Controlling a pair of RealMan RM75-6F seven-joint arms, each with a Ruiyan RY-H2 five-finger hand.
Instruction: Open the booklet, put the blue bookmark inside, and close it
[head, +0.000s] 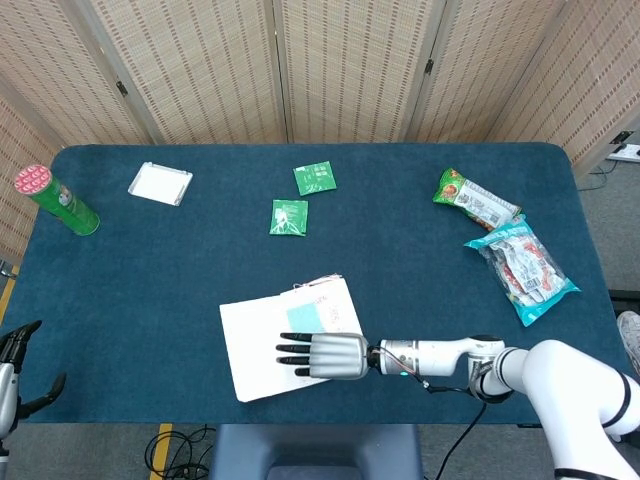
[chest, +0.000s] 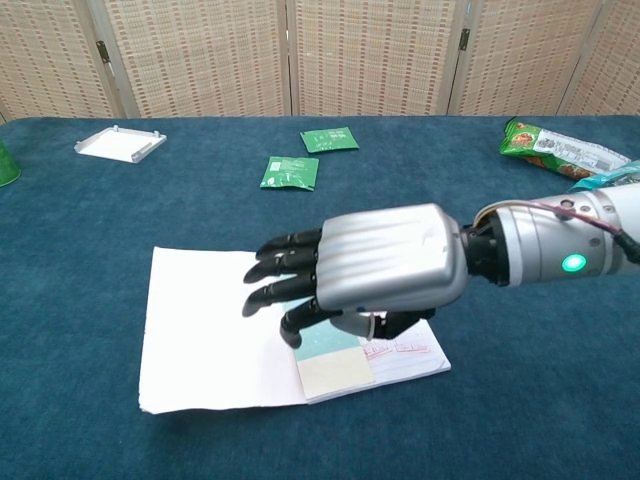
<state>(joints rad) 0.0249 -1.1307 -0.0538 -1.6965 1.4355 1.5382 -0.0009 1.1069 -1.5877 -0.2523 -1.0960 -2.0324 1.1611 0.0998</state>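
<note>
Right hand (chest: 375, 270): centre frame in chest view, palm down, fingers (chest: 285, 268) extended toward frame left, slightly apart, holding nothing. Left hand (head: 12, 362): lower-left edge in head view, state unclear.

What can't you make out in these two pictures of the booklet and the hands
- Blue bookmark: the right hand covers its upper part in the chest view and its lower end in the head view.
- Right hand's fingers: neither view settles whether they touch the booklet.
- Left hand: cut off by the head view's left edge, so its pose is unreadable; absent from the chest view.
- Booklet's red print: too small to read.
</note>
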